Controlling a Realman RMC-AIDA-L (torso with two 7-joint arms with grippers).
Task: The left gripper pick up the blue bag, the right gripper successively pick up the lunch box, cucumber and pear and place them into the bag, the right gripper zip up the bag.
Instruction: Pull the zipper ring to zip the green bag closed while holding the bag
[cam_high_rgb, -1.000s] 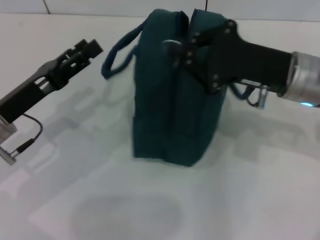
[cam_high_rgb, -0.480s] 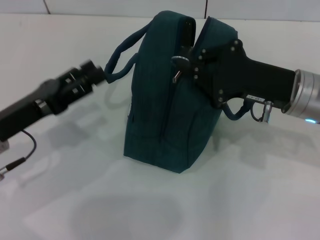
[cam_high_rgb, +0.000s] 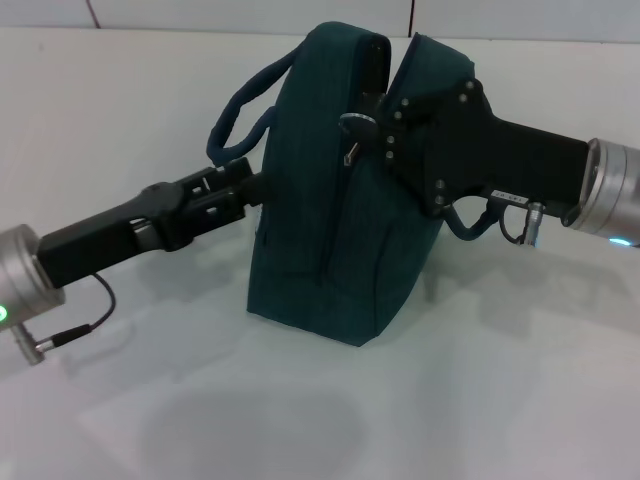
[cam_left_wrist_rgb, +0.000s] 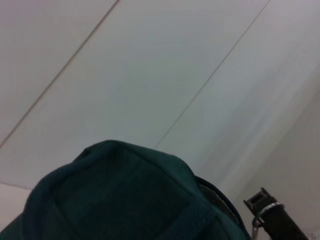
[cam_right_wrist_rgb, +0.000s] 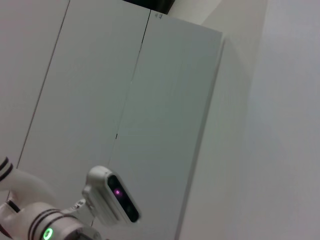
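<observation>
While the blue bag (cam_high_rgb: 345, 190) stands upright mid-counter (cam_high_rgb: 300, 410), the left gripper (cam_high_rgb: 240, 190) touches its left side under the loop handles (cam_high_rgb: 238, 110); finger state can't tell. Farther right, the right gripper (cam_high_rgb: 372, 125) is at the ring zip pull (cam_high_rgb: 352, 125), grip unclear. Pull along the zip line, bracing soft teal fabric.

Both claws crowd the blue bag (cam_high_rgb: 340, 200); the table (cam_high_rgb: 300, 420) in front lies open.
</observation>
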